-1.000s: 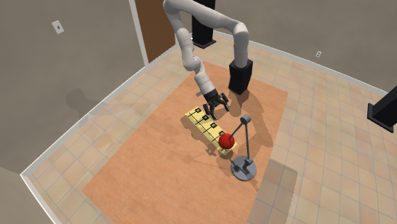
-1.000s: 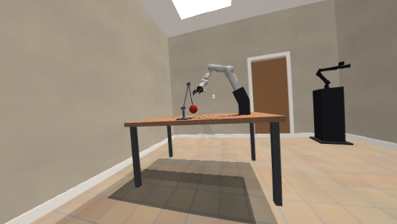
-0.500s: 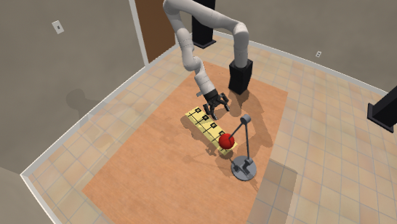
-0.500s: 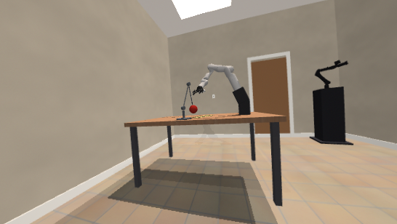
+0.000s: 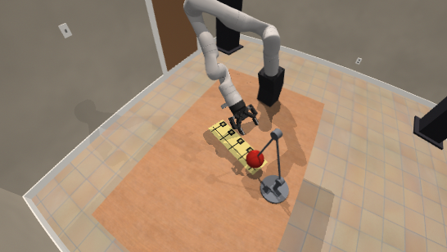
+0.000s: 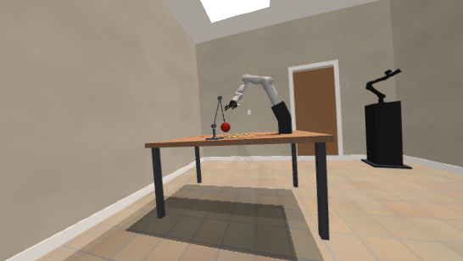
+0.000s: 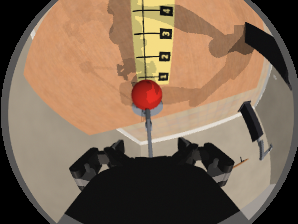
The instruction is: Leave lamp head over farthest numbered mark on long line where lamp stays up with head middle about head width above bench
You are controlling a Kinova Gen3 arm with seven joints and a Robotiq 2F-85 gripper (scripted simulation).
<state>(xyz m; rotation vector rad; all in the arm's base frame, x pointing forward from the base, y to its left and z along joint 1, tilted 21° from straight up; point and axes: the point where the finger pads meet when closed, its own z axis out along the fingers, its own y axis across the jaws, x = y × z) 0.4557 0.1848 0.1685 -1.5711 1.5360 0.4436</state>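
Observation:
The lamp has a round grey base [image 5: 274,191] [image 6: 214,137], two thin grey arms meeting at an elbow joint [image 5: 277,134] [image 6: 220,97], and a red ball head [image 5: 255,159] [image 6: 225,126] [image 7: 147,94]. The head hangs a little above the near end of a yellow strip [image 5: 218,136] [image 7: 144,32] with a long line and several numbered marks. My gripper [image 5: 244,121] [image 6: 231,105] [image 7: 150,145] is open and empty. It hovers high above the strip's near half, beside the lamp's elbow and apart from it.
The wooden bench [image 5: 172,184] [image 6: 254,139] carries the lamp, the strip and my arm's black pedestal [image 5: 270,86] [image 6: 283,119]. A second black pedestal with an arm [image 6: 383,131] stands on the floor to the right. A brown door [image 6: 315,106] is behind.

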